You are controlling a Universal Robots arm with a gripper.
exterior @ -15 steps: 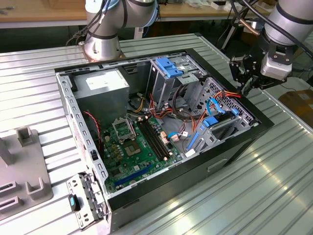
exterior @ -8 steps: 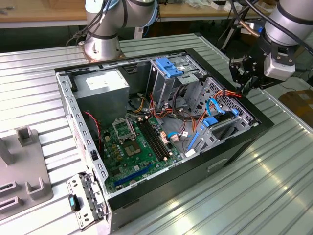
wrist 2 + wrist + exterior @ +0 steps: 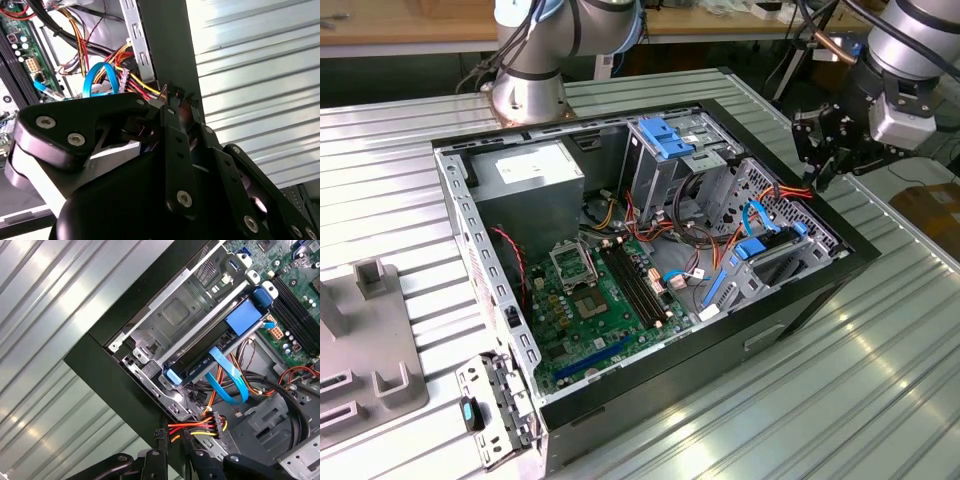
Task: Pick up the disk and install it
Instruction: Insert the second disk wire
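Gripper (image 3: 817, 175) above the open computer case's (image 3: 620, 395) rim beside the orange-red cable bundle (image 3: 197, 427), fingers nearly together and holding nothing, disk (image 3: 220, 347) seated in the case's drive cage (image 3: 172, 315), blue data cable (image 3: 227, 377) just beside it

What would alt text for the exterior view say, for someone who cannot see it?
An open computer case lies on a ribbed metal table, its green motherboard exposed. The disk, dark with blue rails, sits tilted in the drive cage at the exterior view's right. A robot arm's black pincer hangs above that corner, holding nothing.
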